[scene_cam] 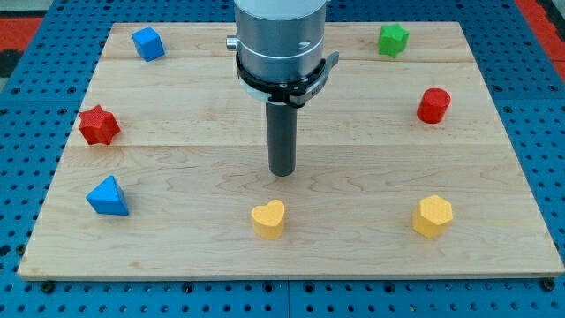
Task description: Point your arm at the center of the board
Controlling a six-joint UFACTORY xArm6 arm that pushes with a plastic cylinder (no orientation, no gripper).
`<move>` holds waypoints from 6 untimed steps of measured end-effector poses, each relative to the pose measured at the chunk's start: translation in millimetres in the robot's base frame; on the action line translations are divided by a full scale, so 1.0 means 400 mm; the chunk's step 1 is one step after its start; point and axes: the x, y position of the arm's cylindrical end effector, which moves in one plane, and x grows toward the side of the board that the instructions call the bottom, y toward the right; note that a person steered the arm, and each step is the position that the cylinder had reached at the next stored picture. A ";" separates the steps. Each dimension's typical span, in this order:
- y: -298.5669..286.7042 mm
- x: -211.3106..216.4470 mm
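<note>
1. Board centre: the target is the bare middle of the tabletop (177,150), a pale wooden board resting on a blue perforated base. My tip (282,174) stands on or just over the wood off that middle, clearly toward the view's bottom.
2. End effector state: it is a plain dark rod with no jaws, so it is neither released nor clenched, and it holds nothing.
3. Nearest block: the yellow heart block (268,219) lies just below the tip in the view, clear of it.
4. Other blocks, all well apart from the tip:
   - yellow hexagonal block (433,216), lower right;
   - blue triangular block (108,197), lower left;
   - red star-like block (98,124), left edge;
   - blue cube-like block (147,43), upper left;
   - green block (393,40), upper right, shape unclear;
   - red cylinder block (433,105), right side.
5. Judgement: the task appears not yet met; a clear move toward the view's top remains.
6. Risks:
   - overshoot toward the view's bottom would nudge the yellow heart block;
   - the arm's housing hides the board behind the rod, so centring cannot be fully confirmed from this view.
</note>
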 end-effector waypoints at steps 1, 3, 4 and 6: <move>0.000 -0.002; 0.000 -0.142; 0.002 -0.157; 0.003 -0.164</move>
